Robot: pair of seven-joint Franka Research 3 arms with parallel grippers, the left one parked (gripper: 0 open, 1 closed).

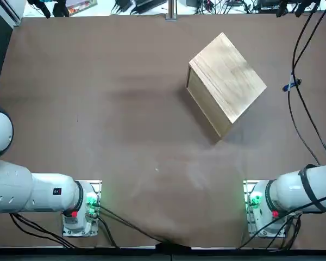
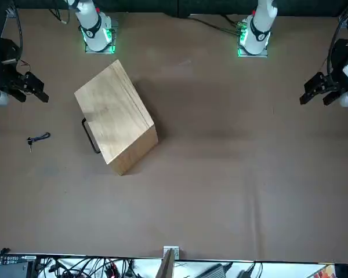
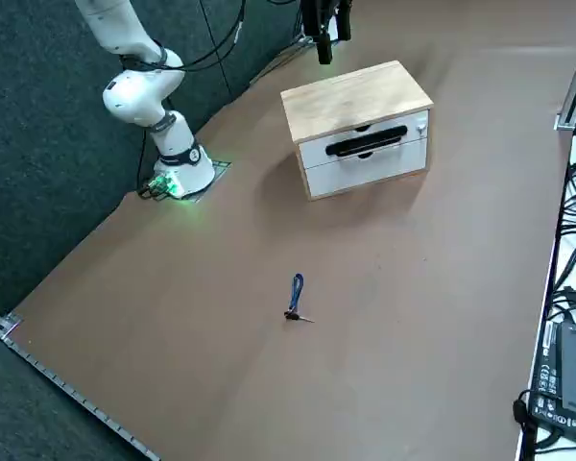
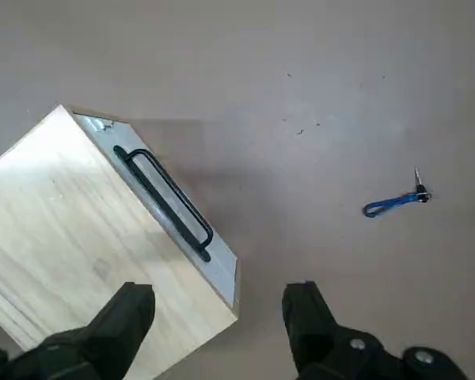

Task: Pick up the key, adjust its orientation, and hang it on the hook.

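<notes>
The key (image 4: pixel 421 192) lies on the desk (image 3: pixel 346 336), near its right edge, on the drawer side of the wooden box (image 3: pixel 365 103) and well apart from it. The right claw (image 4: pixel 222 305) hangs above the desk, its fingers wide apart with nothing between them. From there, the key lies out to the right and toward the far edge, beyond the right-hand finger; the box is under the opposite side of the claw. So the coming move, as I judge it, is outward to the right and a little away from the base, then down.

The key is bent at its head: the blue loop (image 2: pixel 44 136) runs leftward toward the box, while the thin shaft (image 3: pixel 306 320) points to the far edge, roughly square to the loop. The fingers would close roughly along the loop's line and across the shaft, so a grip at the dark head may need little turn of the wrist. The loop could fold or slide if caught first.

A small white knob (image 3: pixel 421 128) shows by the box's upper far corner; whether it is the hook, I cannot tell.
</notes>
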